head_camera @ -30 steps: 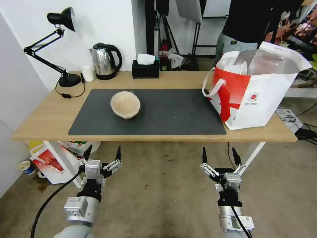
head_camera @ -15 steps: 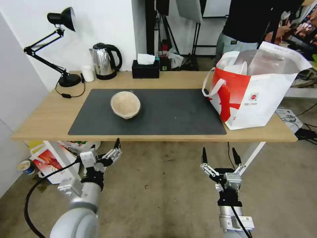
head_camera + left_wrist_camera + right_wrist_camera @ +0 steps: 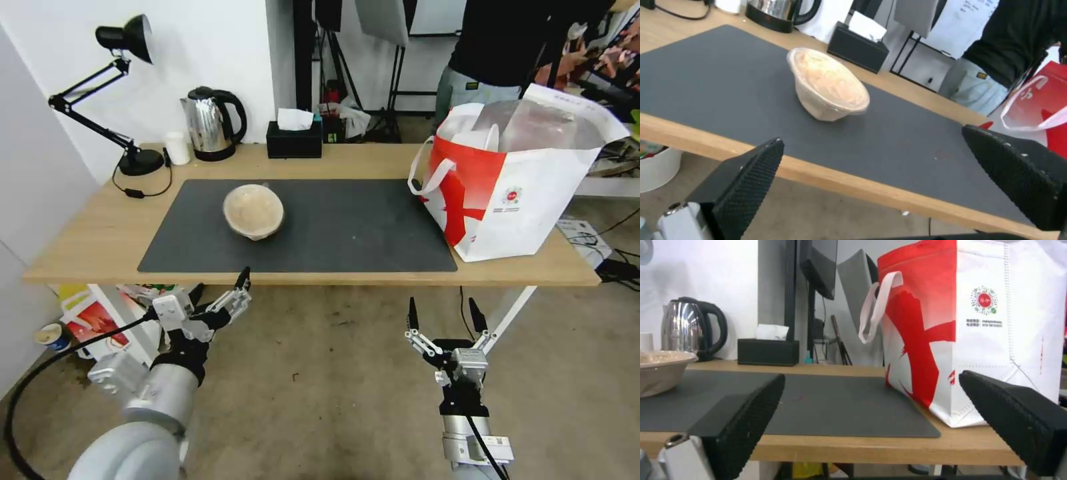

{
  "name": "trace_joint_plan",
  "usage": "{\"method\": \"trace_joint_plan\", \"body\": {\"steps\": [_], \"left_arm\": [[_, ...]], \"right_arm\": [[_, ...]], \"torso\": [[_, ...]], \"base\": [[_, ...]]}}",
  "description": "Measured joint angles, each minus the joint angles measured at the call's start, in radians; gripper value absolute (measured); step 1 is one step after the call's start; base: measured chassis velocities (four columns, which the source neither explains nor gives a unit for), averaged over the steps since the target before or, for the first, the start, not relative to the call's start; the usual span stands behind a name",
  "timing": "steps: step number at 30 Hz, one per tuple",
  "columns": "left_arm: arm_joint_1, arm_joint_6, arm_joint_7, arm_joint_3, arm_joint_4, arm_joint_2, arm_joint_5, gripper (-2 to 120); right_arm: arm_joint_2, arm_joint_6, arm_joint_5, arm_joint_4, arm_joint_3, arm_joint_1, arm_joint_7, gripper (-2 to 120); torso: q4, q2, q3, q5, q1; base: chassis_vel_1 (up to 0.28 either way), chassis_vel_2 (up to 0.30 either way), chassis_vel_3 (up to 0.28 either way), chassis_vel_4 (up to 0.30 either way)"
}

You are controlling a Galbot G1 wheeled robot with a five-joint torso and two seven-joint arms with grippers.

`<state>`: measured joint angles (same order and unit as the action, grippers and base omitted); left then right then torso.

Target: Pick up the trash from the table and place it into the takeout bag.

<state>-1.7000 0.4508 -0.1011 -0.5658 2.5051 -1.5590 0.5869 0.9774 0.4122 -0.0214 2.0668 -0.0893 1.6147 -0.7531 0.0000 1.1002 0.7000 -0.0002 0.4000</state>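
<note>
We saw one piece of trash on the table (image 3: 80, 240): a beige lidded round bowl (image 3: 253, 212) sitting on the dark grey mat (image 3: 347, 227), left of the mat's middle. In the left wrist view the bowl (image 3: 829, 85) stood upright on the mat (image 3: 706, 76), its clear lid in place.

The takeout bag (image 3: 513, 180) stood on the table's right end, its lower corner overlapping the mat's right edge. Its mouth was open, showing the silver lining and something white inside that we could not identify. A white loop handle (image 3: 430, 170) hung down its red side, and the right wrist view showed the bag (image 3: 978, 330) with its small red logo.

Our left gripper (image 3: 220, 283) was low, just in front of the table's near edge, angled toward the bowl; its fingers (image 3: 751, 180) were spread apart and held nothing. Our right gripper (image 3: 443, 313) hung below the table edge, in front of the bag, jaws likewise spread wide and empty, with the fingers (image 3: 746, 416) framing the mat and bag in its wrist view.

Along the back of the table stood a black desk lamp (image 3: 113, 87), a small white cup (image 3: 177, 147), a steel kettle (image 3: 210, 123) and a black tissue box (image 3: 294, 137).
</note>
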Motion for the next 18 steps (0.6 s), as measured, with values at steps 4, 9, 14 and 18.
{"method": "trace_joint_plan", "body": {"steps": [4,9,14,18], "left_arm": [[-0.001,0.001,0.001,0.0,0.001,0.0,0.001,100],[0.003,0.001,-0.004,-0.003,0.001,0.0,0.035,100],[0.015,-0.007,-0.01,-0.011,0.0,0.0,0.109,100],[0.043,-0.034,-0.027,-0.028,-0.001,0.002,0.283,100]], "right_arm": [[0.0,0.0,0.0,0.0,0.0,0.0,0.0,100],[0.0,0.0,0.0,0.0,0.0,0.0,0.0,100],[0.0,0.0,0.0,0.0,0.0,0.0,0.0,100],[0.0,0.0,0.0,0.0,0.0,0.0,0.0,100]], "torso": [[0.0,0.0,0.0,0.0001,0.0],[0.0,0.0,0.0,0.0001,0.0],[-0.0001,0.0,0.0,0.0001,0.0],[-0.0001,0.0,0.0,0.0002,0.0]], "base": [[0.0,0.0,0.0,0.0],[0.0,0.0,0.0,0.0],[0.0,0.0,0.0,0.0],[0.0,0.0,0.0,0.0]]}}
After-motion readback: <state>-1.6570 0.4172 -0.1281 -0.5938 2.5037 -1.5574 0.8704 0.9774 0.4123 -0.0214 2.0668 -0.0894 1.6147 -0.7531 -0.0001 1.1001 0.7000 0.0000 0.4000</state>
